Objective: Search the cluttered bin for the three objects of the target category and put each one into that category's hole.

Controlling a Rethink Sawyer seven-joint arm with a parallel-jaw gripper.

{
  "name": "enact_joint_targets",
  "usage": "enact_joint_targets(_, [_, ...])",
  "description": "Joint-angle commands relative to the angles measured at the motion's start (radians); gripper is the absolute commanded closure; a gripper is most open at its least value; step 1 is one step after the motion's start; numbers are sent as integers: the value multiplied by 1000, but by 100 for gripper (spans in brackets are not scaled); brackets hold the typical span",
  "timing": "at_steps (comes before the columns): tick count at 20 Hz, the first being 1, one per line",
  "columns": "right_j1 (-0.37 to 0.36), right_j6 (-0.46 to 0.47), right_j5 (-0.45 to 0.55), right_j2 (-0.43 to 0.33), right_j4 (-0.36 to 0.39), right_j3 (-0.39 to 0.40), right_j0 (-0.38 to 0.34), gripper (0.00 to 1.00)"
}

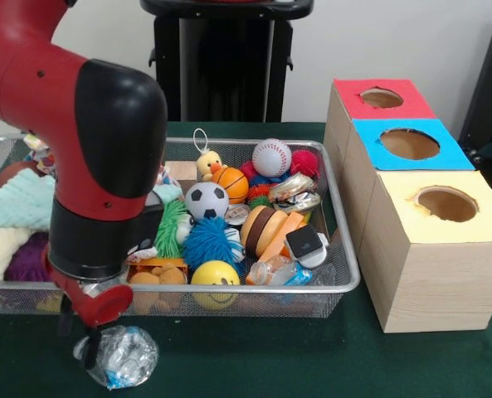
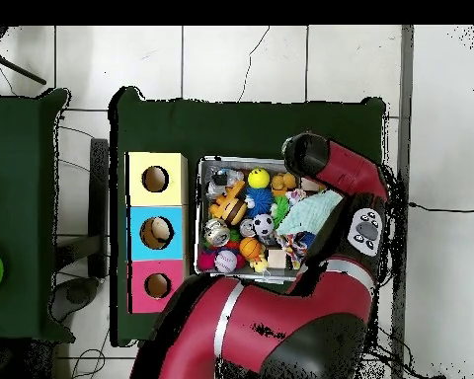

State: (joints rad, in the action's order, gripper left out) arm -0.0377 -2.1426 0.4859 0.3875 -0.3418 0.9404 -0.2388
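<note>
A wire mesh bin (image 1: pixel 346 249) holds many toys: a baseball (image 1: pixel 271 157), a soccer ball (image 1: pixel 206 200), a small basketball (image 1: pixel 231 183), a yellow smiley ball (image 1: pixel 215 278) and a crushed clear bottle (image 1: pixel 283 272). My gripper (image 1: pixel 89 347) hangs just outside the bin's near left rim, over the green table. It looks open around a crumpled clear plastic wrapper (image 1: pixel 123 356). In the overhead view the arm's wrist (image 2: pixel 306 154) hides the gripper and the wrapper; the bin (image 2: pixel 203 164) shows beside it.
Three wooden boxes with round holes stand right of the bin: red top (image 1: pixel 381 98), blue top (image 1: pixel 409 143), yellow top (image 1: pixel 446 203). Soft cloths (image 1: pixel 13 209) fill the bin's left end. The arm's big red link (image 1: pixel 71 99) blocks the bin's left part.
</note>
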Motion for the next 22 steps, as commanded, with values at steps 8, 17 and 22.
enact_joint_targets(8, [1, -521, 199, -8, -220, 243, 54, 0])
enact_joint_targets(17, [23, -524, 95, -63, -294, 257, 30, 0])
enact_joint_targets(22, [58, -550, 66, -71, -338, 233, 32, 0])
